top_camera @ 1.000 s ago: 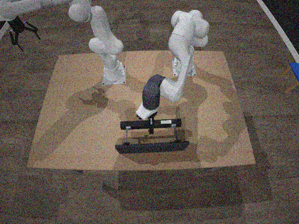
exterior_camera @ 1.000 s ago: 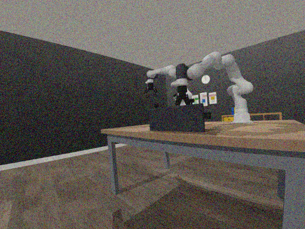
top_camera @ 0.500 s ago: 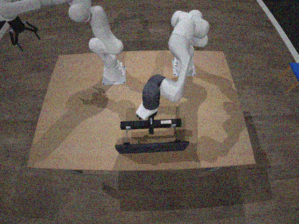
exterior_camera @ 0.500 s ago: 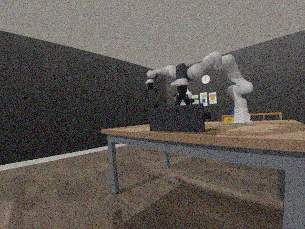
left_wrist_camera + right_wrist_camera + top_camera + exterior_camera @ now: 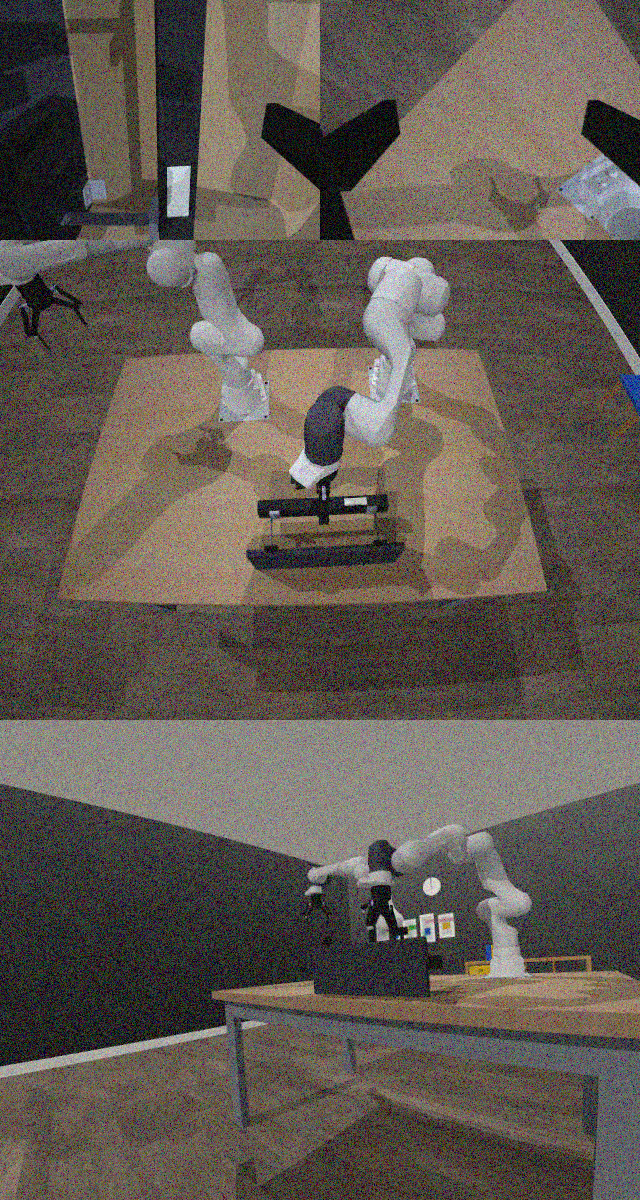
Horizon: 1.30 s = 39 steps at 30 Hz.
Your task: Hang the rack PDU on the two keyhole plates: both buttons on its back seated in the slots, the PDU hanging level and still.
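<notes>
Past the desk (image 5: 170,550) (image 5: 542,1019), the right end effector (image 5: 67,337) (image 5: 316,915) (image 5: 491,117) stood wide open, holding nothing. Over the desk, the PDU (image 5: 299,507) (image 5: 180,100) lay against both plates' grey tabs, seating unclear; the left end effector (image 5: 323,506) (image 5: 385,934) (image 5: 169,122), wide open, straddled it, gripping nothing.
</notes>
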Available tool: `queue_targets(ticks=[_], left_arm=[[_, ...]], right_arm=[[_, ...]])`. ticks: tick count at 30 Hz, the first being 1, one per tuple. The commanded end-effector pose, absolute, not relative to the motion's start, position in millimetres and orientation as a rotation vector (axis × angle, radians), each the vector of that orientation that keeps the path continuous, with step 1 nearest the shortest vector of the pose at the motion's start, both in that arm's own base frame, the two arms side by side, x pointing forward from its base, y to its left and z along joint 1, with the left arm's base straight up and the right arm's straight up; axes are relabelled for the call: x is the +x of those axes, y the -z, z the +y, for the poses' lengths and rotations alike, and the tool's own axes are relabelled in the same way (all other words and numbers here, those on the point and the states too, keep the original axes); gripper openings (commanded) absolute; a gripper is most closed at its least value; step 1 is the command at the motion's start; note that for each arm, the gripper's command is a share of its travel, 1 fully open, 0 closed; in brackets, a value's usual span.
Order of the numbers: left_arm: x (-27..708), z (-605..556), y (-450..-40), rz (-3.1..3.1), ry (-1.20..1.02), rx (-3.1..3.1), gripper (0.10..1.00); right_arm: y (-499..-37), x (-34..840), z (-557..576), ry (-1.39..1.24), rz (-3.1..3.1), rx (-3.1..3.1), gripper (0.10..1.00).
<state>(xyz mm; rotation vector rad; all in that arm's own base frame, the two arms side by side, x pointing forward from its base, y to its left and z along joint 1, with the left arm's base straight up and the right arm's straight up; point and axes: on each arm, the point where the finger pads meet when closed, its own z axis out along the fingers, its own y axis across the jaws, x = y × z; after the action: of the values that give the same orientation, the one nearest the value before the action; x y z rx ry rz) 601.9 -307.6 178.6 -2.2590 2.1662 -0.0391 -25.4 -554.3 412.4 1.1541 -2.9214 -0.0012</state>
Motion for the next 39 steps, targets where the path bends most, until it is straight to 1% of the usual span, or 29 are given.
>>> queue_targets(ticks=[1,20,39], left_arm=[[595.3,-304.9,-187.9,2.178,0.006,-2.260,1.000],[588.7,-305.2,-191.7,2.178,0.006,-2.260,1.000],[523.8,-307.9,-191.7,2.178,0.006,-2.260,1.000]], right_arm=[[-412.5,-25.4,-554.3,0.001,-2.921,1.154,1.000],[-412.5,-25.4,-554.3,0.001,-2.921,1.154,1.000],[-412.5,-25.4,-554.3,0.001,-2.921,1.154,1.000]])
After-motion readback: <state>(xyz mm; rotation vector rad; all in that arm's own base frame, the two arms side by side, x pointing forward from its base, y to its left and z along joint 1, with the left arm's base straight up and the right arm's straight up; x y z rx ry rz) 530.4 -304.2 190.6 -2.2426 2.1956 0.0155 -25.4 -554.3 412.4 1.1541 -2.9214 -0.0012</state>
